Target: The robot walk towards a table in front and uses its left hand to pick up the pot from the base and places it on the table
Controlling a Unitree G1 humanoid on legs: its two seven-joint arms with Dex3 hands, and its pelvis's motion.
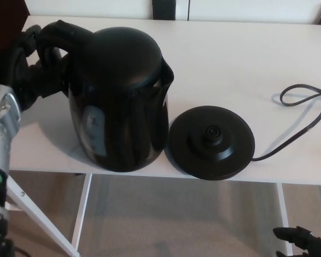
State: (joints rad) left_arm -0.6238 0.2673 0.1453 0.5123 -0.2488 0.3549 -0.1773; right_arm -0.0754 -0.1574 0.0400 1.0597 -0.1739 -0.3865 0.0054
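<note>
The black pot (117,96), an electric kettle, stands upright on the white table (246,59) near its front edge. Its spout points right toward the round black base (211,140), which lies bare just beside it. My left hand (27,69) is at the pot's left side, its black fingers opened at the curved handle. The silver forearm runs down the left edge of the picture. My right hand (302,240) shows only at the bottom right corner, low beside the table, fingers apart and holding nothing.
A black power cord (305,115) loops from the base across the table's right side. The table's front edge runs just below the pot and base, with white legs (83,209) and floor beneath. A dark object (170,8) sits at the far edge.
</note>
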